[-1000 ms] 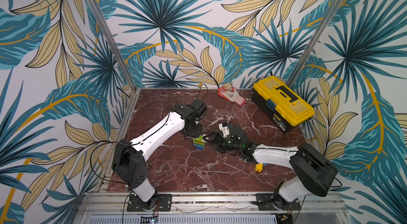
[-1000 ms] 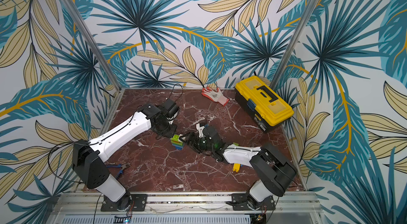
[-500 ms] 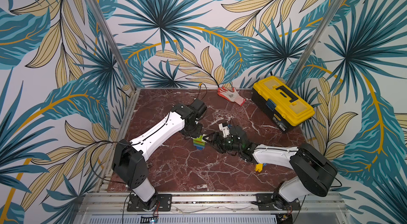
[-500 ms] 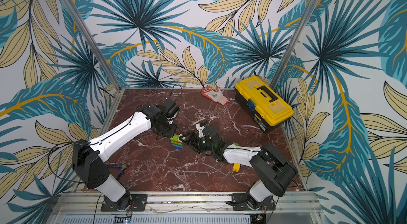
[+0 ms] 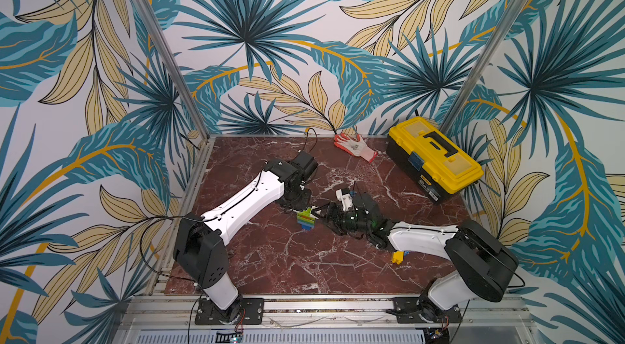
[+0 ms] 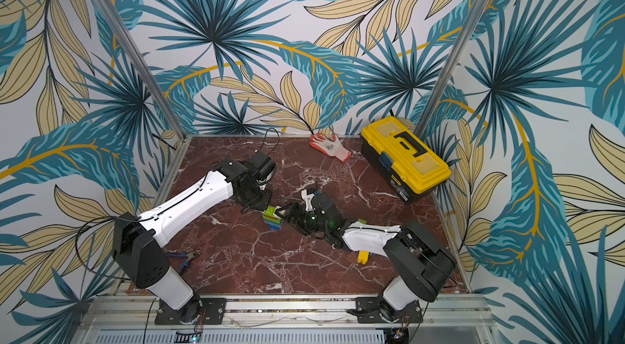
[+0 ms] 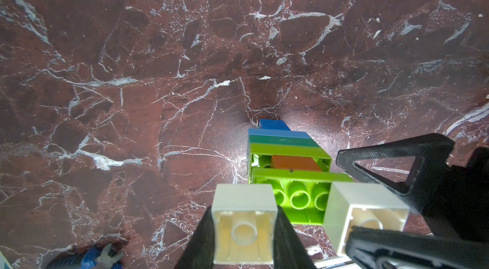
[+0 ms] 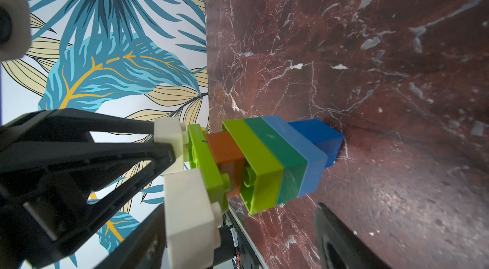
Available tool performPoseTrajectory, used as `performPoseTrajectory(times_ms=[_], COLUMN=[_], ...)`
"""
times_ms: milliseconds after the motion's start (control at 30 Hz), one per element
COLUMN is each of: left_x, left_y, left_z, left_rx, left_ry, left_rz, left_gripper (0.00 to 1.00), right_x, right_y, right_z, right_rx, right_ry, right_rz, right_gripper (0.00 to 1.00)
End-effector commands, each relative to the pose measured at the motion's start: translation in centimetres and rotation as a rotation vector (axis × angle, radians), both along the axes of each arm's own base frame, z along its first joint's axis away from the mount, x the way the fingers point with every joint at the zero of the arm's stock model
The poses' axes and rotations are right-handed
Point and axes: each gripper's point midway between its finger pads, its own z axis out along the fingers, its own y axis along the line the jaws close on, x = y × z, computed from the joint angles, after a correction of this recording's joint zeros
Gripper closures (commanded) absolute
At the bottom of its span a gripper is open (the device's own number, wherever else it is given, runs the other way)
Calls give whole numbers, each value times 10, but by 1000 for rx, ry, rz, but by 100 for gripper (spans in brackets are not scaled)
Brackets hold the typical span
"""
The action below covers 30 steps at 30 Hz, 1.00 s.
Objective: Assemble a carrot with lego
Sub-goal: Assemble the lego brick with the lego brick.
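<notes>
A lego stack (image 5: 306, 219) (image 6: 272, 218) stands on the marble table. From the table up it has a small blue brick (image 8: 317, 138), light blue, dark green, lime, orange (image 8: 225, 148) and lime layers, then two cream bricks side by side. My left gripper (image 7: 243, 225) is shut on one cream brick (image 7: 244, 199). My right gripper (image 8: 242, 240) is open wide along the stack. One of its fingers (image 7: 383, 249) lies over the second cream brick (image 7: 365, 212), and the other finger (image 8: 341, 238) stands low, apart from the blue end.
A yellow lego brick (image 5: 398, 256) lies under the right arm, and a lime one (image 6: 362, 222) shows behind it. A yellow toolbox (image 5: 434, 159) and a red-white glove (image 5: 355, 144) sit at the back right. Blue-handled pliers (image 6: 187, 256) lie beside the left arm's base.
</notes>
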Motion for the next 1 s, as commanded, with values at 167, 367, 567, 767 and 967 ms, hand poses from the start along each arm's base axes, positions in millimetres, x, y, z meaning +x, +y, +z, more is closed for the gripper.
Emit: performPoseTrajectory(times_ms=[167, 367, 567, 767, 967], left_x=[-7, -9, -5, 2, -3], left_y=[-1, 3, 14, 13, 15], left_z=[-27, -33, -29, -14, -26], left_rx=[33, 66, 128, 123, 136], left_ry=[101, 121, 92, 45, 87], left_rz=[1, -16, -37, -65, -67], left_gripper=[80, 83, 84, 83, 84], right_x=[-9, -9, -8, -6, -6], right_y=[-12, -12, -16, -17, -18], right_z=[-25, -25, -28, -28, -29], right_rx=[-67, -67, -74, -75, -78], right_ry=[63, 60, 65, 67, 69], right_rz=[-6, -6, -13, -19, -22], right_gripper=[16, 16, 16, 16, 17])
